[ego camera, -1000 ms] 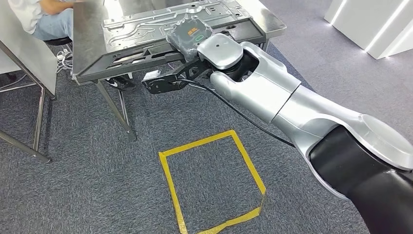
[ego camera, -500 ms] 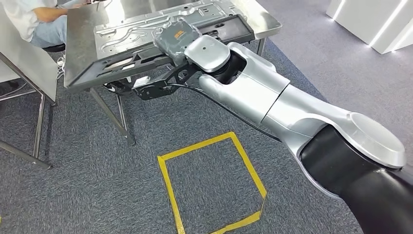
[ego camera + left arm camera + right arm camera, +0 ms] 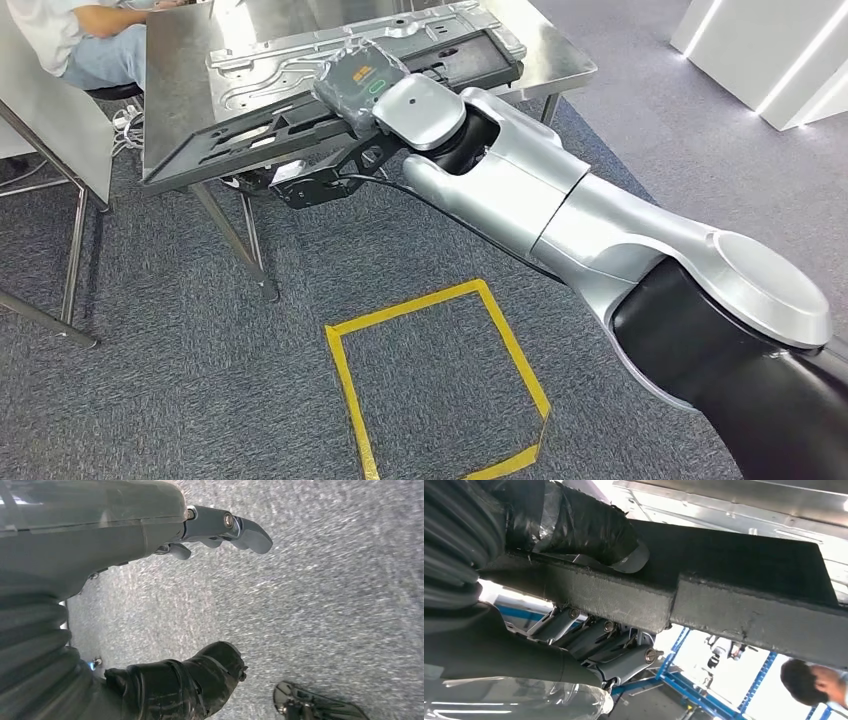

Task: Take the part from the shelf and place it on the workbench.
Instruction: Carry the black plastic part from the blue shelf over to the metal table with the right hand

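Observation:
A long flat black part (image 3: 250, 122) lies along the near edge of the steel workbench (image 3: 175, 60), partly over a stamped silver plate (image 3: 290, 50). My right hand (image 3: 362, 82), wrapped in clear plastic, grips the part at its middle. In the right wrist view the thumb (image 3: 589, 527) presses on one face of the black part (image 3: 734, 580) and the fingers (image 3: 599, 640) curl under the other. I cannot tell whether the part rests on the bench. My left hand (image 3: 150, 530) hangs over grey carpet, fingers apart, holding nothing.
A person (image 3: 80, 40) sits at the bench's far left corner. A second table (image 3: 50, 130) stands at the left. A yellow tape square (image 3: 440, 380) marks the carpet in front of me. White panels (image 3: 770, 50) stand at the far right.
The whole picture has shifted a little. My right hand and the black part have edged to the left along the bench's near edge, and the grip has not changed.

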You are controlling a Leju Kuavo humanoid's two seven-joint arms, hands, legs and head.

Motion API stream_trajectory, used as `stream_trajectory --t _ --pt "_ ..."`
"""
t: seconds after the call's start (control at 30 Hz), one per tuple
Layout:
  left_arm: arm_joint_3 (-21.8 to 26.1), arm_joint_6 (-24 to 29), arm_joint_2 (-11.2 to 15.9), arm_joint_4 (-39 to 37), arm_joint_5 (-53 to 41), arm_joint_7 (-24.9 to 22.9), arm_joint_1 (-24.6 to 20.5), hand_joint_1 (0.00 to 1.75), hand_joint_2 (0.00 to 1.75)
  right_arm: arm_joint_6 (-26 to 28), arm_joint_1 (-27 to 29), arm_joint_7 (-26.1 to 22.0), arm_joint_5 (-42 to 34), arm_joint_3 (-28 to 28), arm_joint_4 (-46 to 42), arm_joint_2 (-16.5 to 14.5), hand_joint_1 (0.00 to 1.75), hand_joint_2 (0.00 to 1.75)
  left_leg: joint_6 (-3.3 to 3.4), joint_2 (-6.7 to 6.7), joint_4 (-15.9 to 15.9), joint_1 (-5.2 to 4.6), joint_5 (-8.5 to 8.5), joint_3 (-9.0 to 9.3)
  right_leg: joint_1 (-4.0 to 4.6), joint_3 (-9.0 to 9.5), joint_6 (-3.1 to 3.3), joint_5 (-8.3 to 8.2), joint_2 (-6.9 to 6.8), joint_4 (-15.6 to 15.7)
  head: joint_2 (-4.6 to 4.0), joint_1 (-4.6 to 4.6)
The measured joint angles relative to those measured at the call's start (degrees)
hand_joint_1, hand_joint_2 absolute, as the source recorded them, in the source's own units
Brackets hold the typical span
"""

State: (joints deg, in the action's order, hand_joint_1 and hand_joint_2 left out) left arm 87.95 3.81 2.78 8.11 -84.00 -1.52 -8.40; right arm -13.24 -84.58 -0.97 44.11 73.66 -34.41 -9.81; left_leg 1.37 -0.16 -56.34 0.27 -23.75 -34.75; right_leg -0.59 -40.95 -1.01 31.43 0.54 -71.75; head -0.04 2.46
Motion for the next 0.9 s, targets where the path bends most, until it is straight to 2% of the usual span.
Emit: stream_trajectory --t 0.03,0.07,0.1,0.13,0.2,0.23,0.3,0.37,0.4,0.5,0.53,0.57,0.6,0.63,0.7,0.73,0.8,0.87,0.9 --pt "0.0 0.0 0.0 0.0 -0.1 0.1 0.0 0.0 1.75 0.0 0.2 0.0 0.0 0.1 0.1 0.0 1.75 1.75 0.14 -0.02 -0.2 -0.09 -0.31 0.14 0.03 -1.64 0.06 -0.03 -0.01 -2.1 0.0 0.01" --pt "0.0 0.0 0.0 0.0 -0.1 0.1 0.0 0.0 1.75 0.0 0.3 0.0 -0.1 0.3 0.1 0.0 1.75 1.75 0.21 -0.07 -0.5 -0.16 -0.67 0.3 0.05 -2.29 0.17 -1.12 -0.01 -2.1 -0.01 -0.01" --pt "0.0 0.0 0.0 0.0 -0.2 0.1 0.0 0.0 1.75 0.0 0.4 0.0 -0.1 0.4 0.2 0.0 1.75 1.75 0.19 -0.14 -0.8 -0.21 -1.07 0.5 0.07 -1.8 0.36 -3.1 -0.01 0.1 -0.01 -0.02" --pt "0.0 0.0 0.0 0.0 -0.3 0.1 0.1 0.0 1.75 0.0 0.4 0.1 -0.1 0.5 0.3 0.0 1.75 1.75 0.1 -0.22 -1.1 -0.23 -1.52 0.65 0.11 -0.47 0.65 -5.42 -0.03 3.9 -0.01 -0.02" --pt "0.0 0.1 0.0 0.0 -0.4 0.2 0.1 0.0 1.75 0.0 0.3 0.2 0.0 0.6 0.4 0.1 1.75 1.75 -0.3 -0.34 -1.9 -0.44 -2.36 0.63 0.35 2.22 1.15 -7.97 -0.05 10.2 0.0 0.03" --pt "0.0 0.1 0.0 0.0 -0.5 0.3 0.1 0.0 1.75 0.0 0.3 0.2 0.1 0.6 0.4 0.1 1.75 1.75 -0.58 -0.36 -2.2 -0.48 -2.65 0.57 0.51 2.9 1.33 -8.19 -0.01 11.6 0.01 0.03" --pt "-0.1 0.1 0.0 0.0 -0.6 0.4 0.0 0.0 1.75 0.1 0.2 0.3 0.1 0.7 0.4 0.1 1.75 1.75 -1.15 -0.35 -2.1 -0.44 -2.9 0.63 0.6 3.16 1.61 -7.91 0.12 12.0 0.01 0.05" --pt "-0.1 0.1 -0.1 0.0 -0.7 0.4 0.1 0.0 1.75 0.1 0.2 0.3 0.2 0.7 0.5 0.2 1.75 1.75 -1.82 -0.25 -2.8 -0.27 -3.54 0.42 0.31 3.7 2.03 -7.91 0.16 12.6 0.0 0.12" --pt "-0.1 0.1 -0.1 0.0 -0.8 0.4 0.1 0.0 1.75 0.1 0.2 0.4 0.2 0.7 0.5 0.2 1.75 1.75 -2.21 -0.2 -4.5 -0.18 -4.43 -0.33 0.07 4.05 2.23 -7.92 0.16 12.9 0.0 0.19" --pt "-0.1 0.1 0.0 0.0 -0.8 0.4 0.1 0.0 1.75 0.1 0.2 0.4 0.2 0.8 0.6 0.2 1.75 1.75 -3.28 -0.14 -14.2 0.36 -8.18 -5.57 -0.18 4.88 2.62 -7.47 0.18 13.2 0.0 0.42" --pt "-0.1 0.1 0.0 0.0 -0.8 0.3 0.1 0.0 1.75 0.1 0.3 0.4 0.2 0.8 0.6 0.2 1.75 1.75 -3.52 -0.13 -16.5 0.56 -8.38 -7.14 -0.18 5.16 2.63 -7.19 0.2 13.2 0.0 0.45" --pt "-0.1 0.1 0.0 0.0 -0.8 0.3 0.1 0.0 1.75 0.1 0.5 0.4 0.2 0.9 0.6 0.2 1.75 1.75 -3.68 -0.12 -16.9 0.72 -7.51 -7.88 -0.2 5.48 2.57 -6.86 0.23 13.1 -0.01 0.44" --pt "-0.1 0.1 0.0 0.0 -0.8 0.3 0.1 0.0 1.75 0.1 0.6 0.4 0.2 0.9 0.6 0.2 1.75 1.75 -3.76 -0.11 -15.1 0.85 -5.56 -7.53 -0.21 5.83 2.47 -6.51 0.26 13.0 -0.01 0.44" --pt "-0.1 0.1 0.0 0.0 -0.8 0.2 0.1 0.0 1.75 0.1 0.7 0.4 0.2 0.9 0.6 0.2 1.75 1.75 -3.77 -0.1 -11.3 0.93 -2.93 -6.15 -0.24 6.24 2.33 -6.12 0.29 12.9 0.0 0.44" --pt "-0.1 0.1 0.0 0.0 -0.7 0.1 0.1 0.0 1.75 0.1 0.6 0.5 0.2 0.9 0.7 0.2 1.75 1.75 -3.53 -0.12 -4.2 0.74 0.16 -2.92 -0.24 6.91 1.9 -5.54 0.29 13.0 0.0 0.46" --pt "-0.1 0.1 0.0 0.0 -0.7 0.1 0.1 0.0 1.75 0.2 0.5 0.5 0.2 0.9 0.7 0.2 1.75 1.75 -3.23 -0.16 -2.2 0.54 0.51 -1.89 -0.2 7.06 1.63 -5.42 0.3 13.1 0.01 0.47" --pt "-0.1 0.2 0.1 0.0 -0.7 0.0 0.0 0.0 1.75 0.2 0.5 0.5 0.1 0.9 0.7 0.2 1.75 1.75 -2.49 -0.26 -1.3 0.14 0.01 -1.28 -0.12 7.14 1.07 -5.38 0.33 13.4 0.0 0.5" --pt "-0.1 0.2 0.1 0.0 -0.6 0.0 0.1 0.0 1.75 0.2 0.5 0.5 0.1 0.9 0.7 0.2 1.75 1.75 -1.7 -0.22 -0.7 0.31 -0.05 -0.74 0.04 7.17 0.52 -4.92 0.26 13.3 0.0 0.39" --pt "-0.1 0.2 0.0 0.0 -0.6 0.0 0.2 0.0 1.75 0.3 0.5 0.5 0.1 0.9 0.7 0.2 1.75 1.75 -1.31 -0.17 -0.4 0.42 -0.07 -0.34 0.14 6.63 0.33 -4.17 0.18 11.9 0.01 0.27"
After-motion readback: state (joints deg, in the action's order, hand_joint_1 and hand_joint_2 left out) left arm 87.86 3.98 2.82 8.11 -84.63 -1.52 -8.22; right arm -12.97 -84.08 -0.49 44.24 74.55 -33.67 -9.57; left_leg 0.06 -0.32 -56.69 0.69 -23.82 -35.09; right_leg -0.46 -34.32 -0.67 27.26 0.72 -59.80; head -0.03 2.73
